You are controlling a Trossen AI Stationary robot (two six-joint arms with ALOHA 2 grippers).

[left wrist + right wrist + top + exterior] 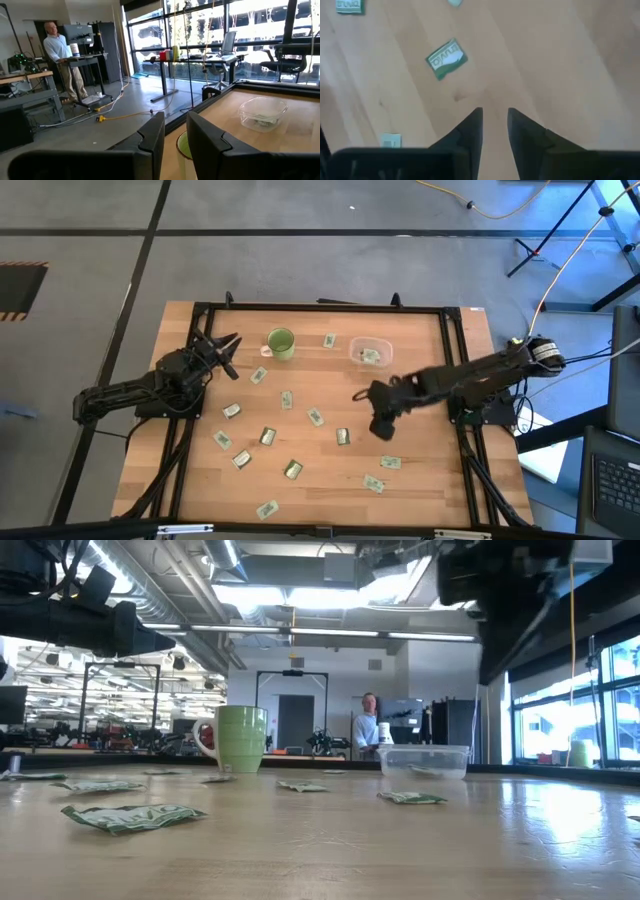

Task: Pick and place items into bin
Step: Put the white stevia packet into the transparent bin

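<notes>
The right claw point(362, 395) is held above the middle of the wooden desk point(420, 480), reaching in from the right edge; its fingers point(472, 127) are set narrowly apart with nothing between them, pointing down at bare wood. A green and white packet point(446, 58) is seen on the desk just ahead of these fingers, not touched.

The left claw point(228, 345) is parked near the far left corner of the desk, beside the green mug point(281, 343); its fingers point(155, 137) are likewise narrowly parted and empty.

The clear bin point(371, 352) is placed near the far edge, right of the mug, with at least one packet seen inside it. Most of the remaining packets point(287, 399) are scattered flat across the middle and near half of the desk, well apart from one another, and some lie close to the near edge point(267, 509).

A person point(368, 725) is seen standing in the room beyond the desk.
</notes>
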